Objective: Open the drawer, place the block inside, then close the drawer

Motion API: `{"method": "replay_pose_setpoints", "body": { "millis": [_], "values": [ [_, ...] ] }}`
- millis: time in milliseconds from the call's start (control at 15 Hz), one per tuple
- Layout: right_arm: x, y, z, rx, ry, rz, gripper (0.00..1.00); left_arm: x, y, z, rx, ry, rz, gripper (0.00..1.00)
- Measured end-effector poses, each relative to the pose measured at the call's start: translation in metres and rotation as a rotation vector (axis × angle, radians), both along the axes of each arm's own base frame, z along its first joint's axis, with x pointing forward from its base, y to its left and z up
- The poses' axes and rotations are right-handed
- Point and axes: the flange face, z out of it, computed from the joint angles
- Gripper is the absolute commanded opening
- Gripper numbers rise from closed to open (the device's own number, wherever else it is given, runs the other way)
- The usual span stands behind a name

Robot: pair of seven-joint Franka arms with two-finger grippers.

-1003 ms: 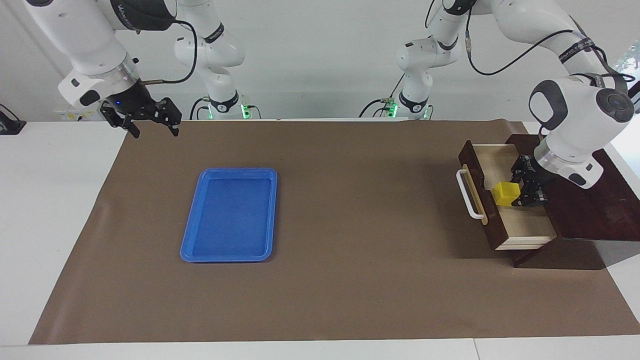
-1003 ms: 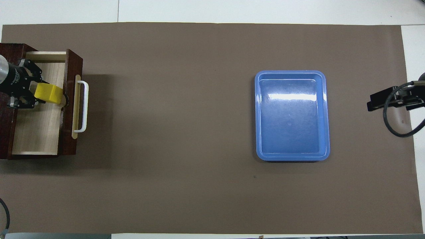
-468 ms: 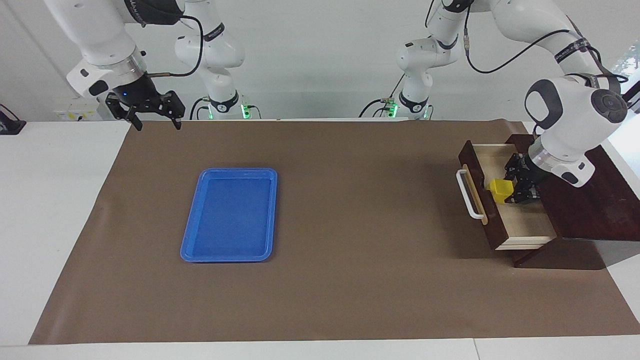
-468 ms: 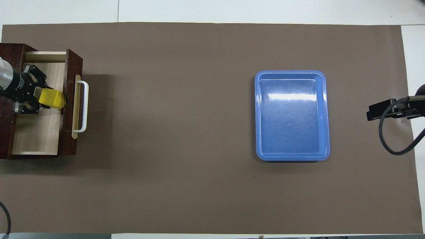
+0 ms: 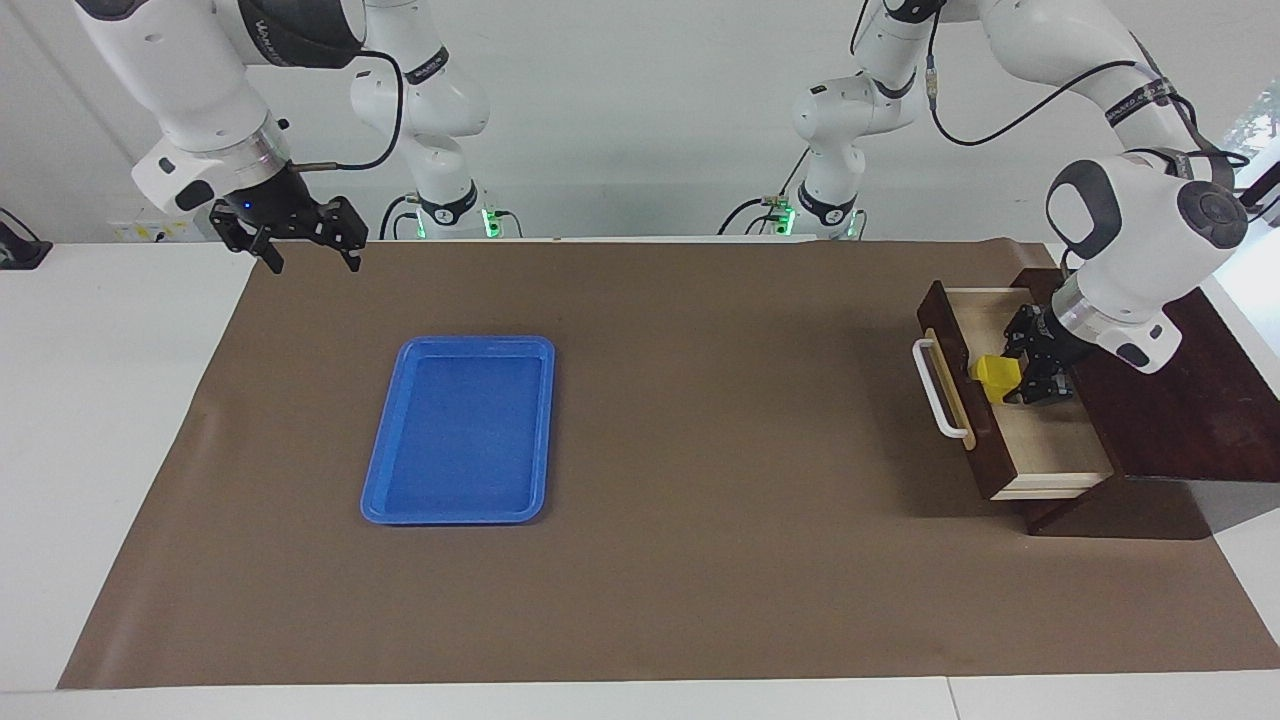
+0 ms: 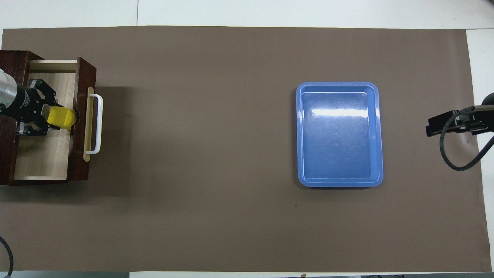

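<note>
Yellow against the pale wood, the block [image 5: 997,376] sits low inside the open drawer [image 5: 1050,440], close up against the inner face of the drawer front, and the left gripper [image 5: 1022,378] is down in the drawer with it. Its fingers are closed on the block's sides, so the block looks held rather than let go; whether it already rests on the drawer floor cannot be told. The drawer stands pulled well out of the dark cabinet [image 5: 1190,400] at the left arm's end of the desk [image 5: 700,560], its white handle [image 5: 935,390] free.

So the opening is done and the placing is nearly done. What remains, as I judge it, is to release the block, lift the gripper clear, and push the drawer shut.

Over the edge of the brown mat at its own end, the right gripper [image 5: 305,250] waits in the air with fingers spread and empty. The blue tray [image 5: 385,470] plays no part.
</note>
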Motion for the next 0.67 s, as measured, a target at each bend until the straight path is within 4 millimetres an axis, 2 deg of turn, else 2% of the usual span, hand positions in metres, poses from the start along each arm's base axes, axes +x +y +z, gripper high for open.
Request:
{"method": "replay_pose_setpoints", "body": {
  "millis": [201, 268, 334, 401, 468, 535, 602, 669],
  "values": [
    [-0.002, -0.001, 0.0, 0.001, 0.013, -0.002, 1.0, -0.003, 0.0, -0.003, 0.001, -0.003, 0.001, 0.0],
    [-0.003, -0.003, 0.0, 0.002, 0.021, -0.005, 1.0, -0.004, 0.0, -0.005, 0.001, -0.003, 0.002, 0.04],
    [-0.003, -0.005, 0.001, 0.003, 0.022, -0.009, 1.0, -0.005, 0.0, -0.006, 0.001, -0.007, 0.003, 0.24],
    [-0.003, -0.008, 0.001, 0.003, 0.021, -0.013, 1.0, -0.005, 0.0, -0.007, 0.002, -0.009, 0.003, 0.39],
    [-0.003, -0.009, 0.001, 0.004, 0.021, -0.015, 1.0, -0.006, 0.0, -0.009, 0.002, -0.009, 0.004, 0.43],
    [-0.003, -0.01, 0.001, 0.004, 0.021, -0.016, 1.0, -0.007, 0.001, -0.011, 0.002, -0.008, 0.004, 0.56],
    [-0.003, -0.01, 0.002, 0.005, 0.02, -0.017, 1.0, -0.009, 0.001, -0.012, 0.002, -0.007, 0.004, 0.85],
    [-0.002, -0.011, 0.002, 0.006, 0.019, -0.018, 1.0, -0.011, 0.001, -0.013, 0.003, -0.006, 0.005, 1.0]
  ]
}}
